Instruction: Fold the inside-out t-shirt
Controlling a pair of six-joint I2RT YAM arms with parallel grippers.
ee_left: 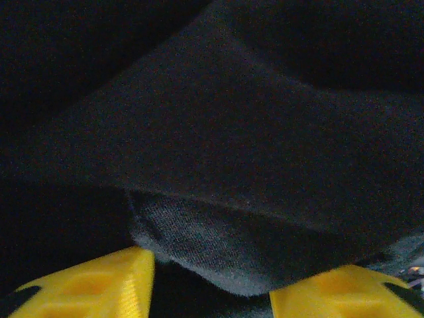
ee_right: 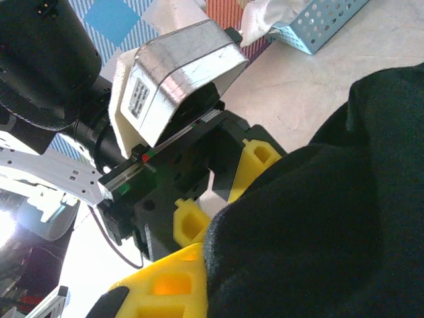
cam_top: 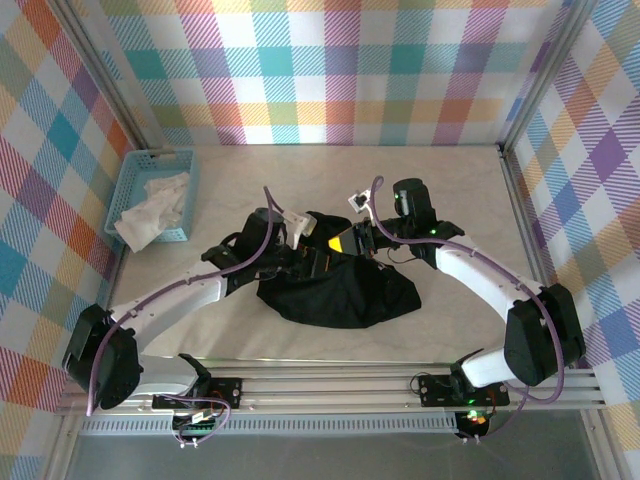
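The black t-shirt (cam_top: 340, 288) lies bunched in the middle of the table, with no print showing. My left gripper (cam_top: 305, 257) is at the shirt's upper left edge. In the left wrist view its yellow fingers (ee_left: 86, 288) stand wide apart, open, with a fold of the black t-shirt (ee_left: 232, 252) hanging between them. My right gripper (cam_top: 350, 240) meets the same edge from the right. In the right wrist view one yellow finger (ee_right: 159, 285) presses against the black t-shirt (ee_right: 318, 218), which hides the other finger. The left gripper (ee_right: 225, 192) sits directly opposite.
A light-blue basket (cam_top: 128, 190) holding a white cloth (cam_top: 152, 210) stands at the back left of the table; the basket (ee_right: 318, 26) also appears in the right wrist view. Bare pale tabletop (cam_top: 460, 190) surrounds the shirt. Checkered walls enclose the table.
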